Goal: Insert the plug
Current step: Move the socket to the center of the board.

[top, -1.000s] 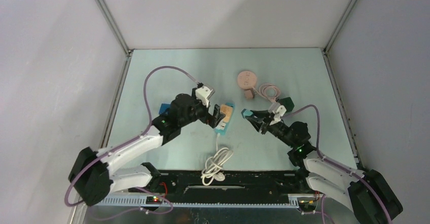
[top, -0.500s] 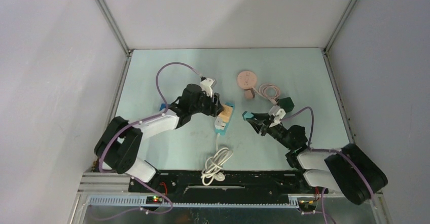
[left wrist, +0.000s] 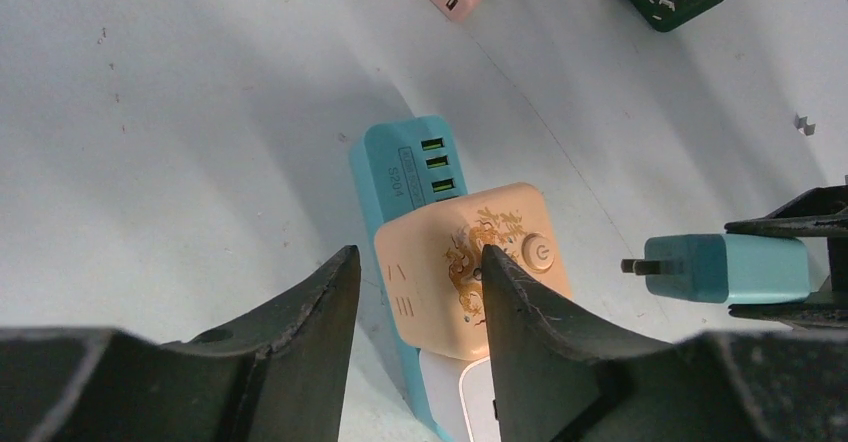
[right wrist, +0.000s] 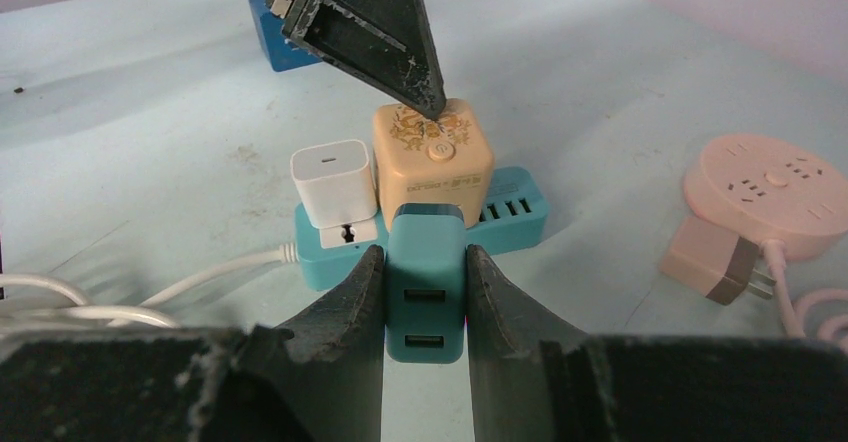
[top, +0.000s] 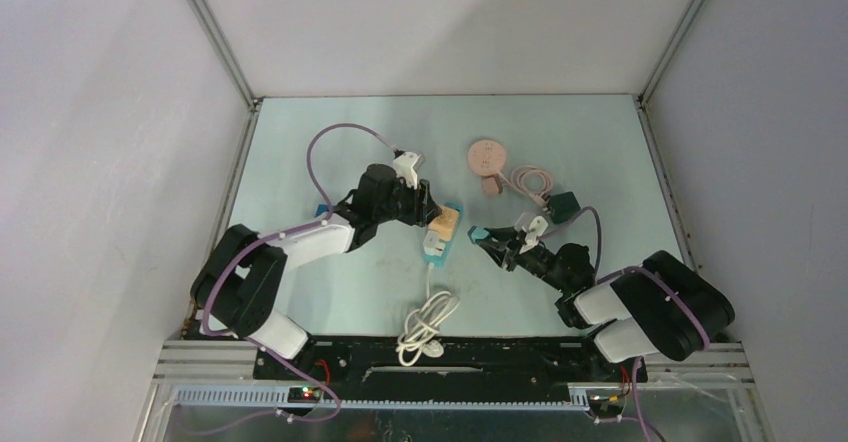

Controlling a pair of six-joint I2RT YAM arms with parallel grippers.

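Note:
A teal power strip [top: 436, 249] lies mid-table, with a cream cube adapter [left wrist: 500, 262] and a white charger [right wrist: 335, 182] plugged into it. My left gripper [left wrist: 420, 257] hangs over the strip, open. One fingertip [right wrist: 432, 107] rests on the cube's top, and the other is down beside the strip's far edge. The right gripper [right wrist: 425, 252] is shut on a teal plug [right wrist: 425, 292] with two USB ports. The plug's prongs [left wrist: 640, 265] point at the strip from a short way off to the right.
A pink round socket [top: 487, 155] with its pink plug [top: 491, 186] and coiled cable sits at the back right. A dark green cube [top: 563, 203] is next to it. The strip's white cord [top: 428, 324] coils near the front edge. A blue block [right wrist: 275, 42] lies behind the left gripper.
The left jaws have narrowed from wide open and settled over the cream cube. The right gripper has carried the teal plug slightly left, closer to the strip.

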